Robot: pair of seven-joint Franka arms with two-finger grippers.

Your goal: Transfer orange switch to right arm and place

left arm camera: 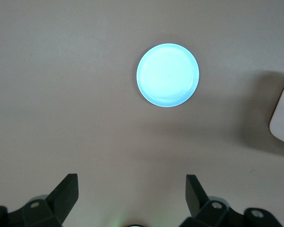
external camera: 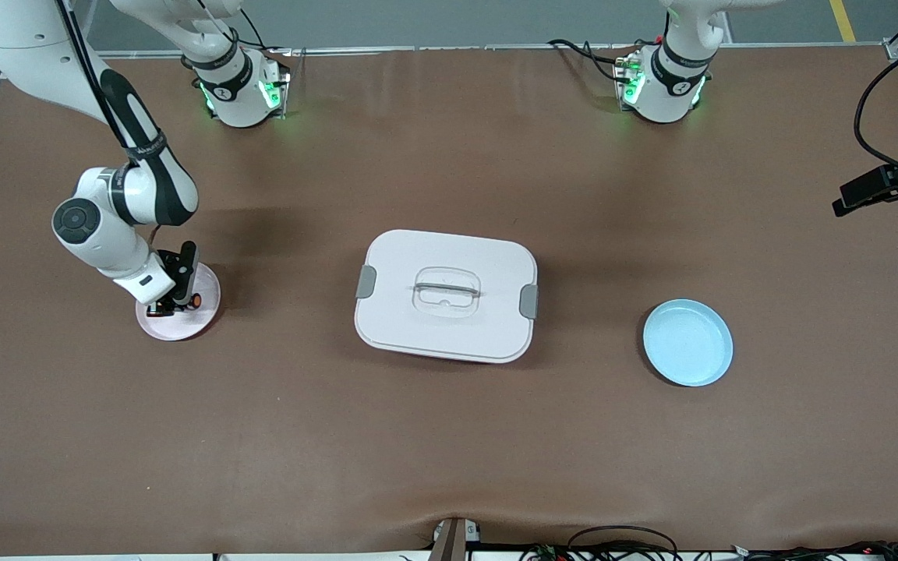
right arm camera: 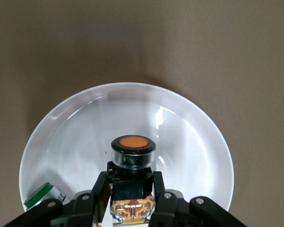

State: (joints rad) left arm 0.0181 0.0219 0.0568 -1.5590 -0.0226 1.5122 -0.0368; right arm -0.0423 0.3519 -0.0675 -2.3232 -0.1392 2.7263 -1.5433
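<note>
— How many round plates sit on my brown tabletop?
— Two: one pale pink round plate and one light blue round plate.
— Boxes?
— One white rectangular lidded box.
— Switches?
— I count two: one orange-faced black switch and one green-faced switch.
— And my arms?
— Two.

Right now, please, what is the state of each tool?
Left tool: open, holding nothing, high over the blue plate.
Right tool: closed on the orange switch, low over the pink plate.
</note>
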